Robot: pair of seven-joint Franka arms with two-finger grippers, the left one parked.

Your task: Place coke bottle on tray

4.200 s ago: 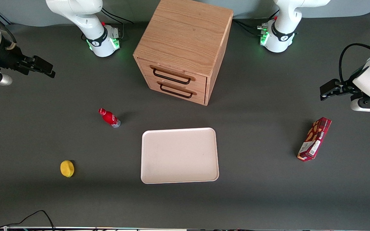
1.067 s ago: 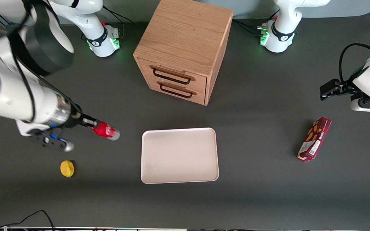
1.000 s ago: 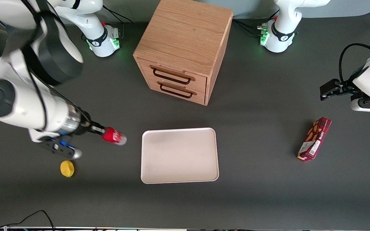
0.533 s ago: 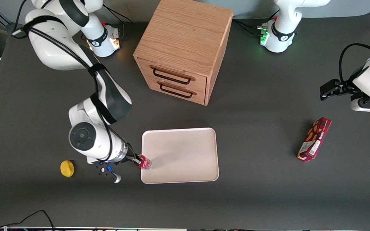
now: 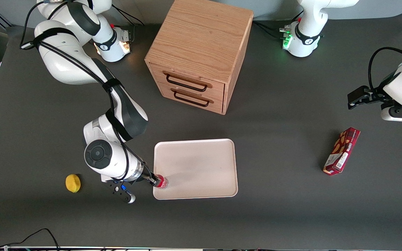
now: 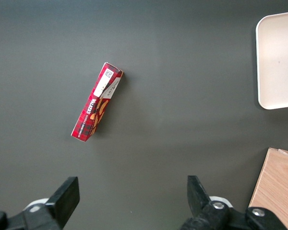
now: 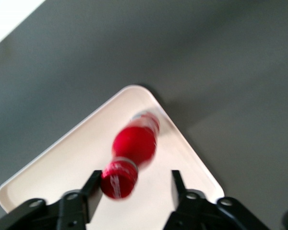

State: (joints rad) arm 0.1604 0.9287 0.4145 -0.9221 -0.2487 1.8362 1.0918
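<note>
A yellow lemon (image 5: 73, 183) lies on the dark table (image 5: 291, 216) toward the working arm's end. Beside it, the right arm reaches down so that the gripper (image 5: 152, 181) hangs at the corner of the tray (image 5: 201, 164) nearest the lemon and the front camera. In the right wrist view the gripper (image 7: 134, 184) has its fingers (image 7: 92, 184) spread apart: one finger sits just beside the red cap of the coke bottle (image 7: 129, 155), the other stands clear of it. The coke bottle (image 5: 162, 182) is over that corner of the tray (image 7: 62, 163), inside the rim; whether its base rests on the tray surface cannot be told. Farther from the front camera than the tray stands a wooden drawer cabinet (image 5: 201, 52) with two drawers. Toward the parked arm's end lies a dark red snack box (image 5: 341, 150), well apart from the tray, also seen in the left wrist view (image 6: 96, 106).
</note>
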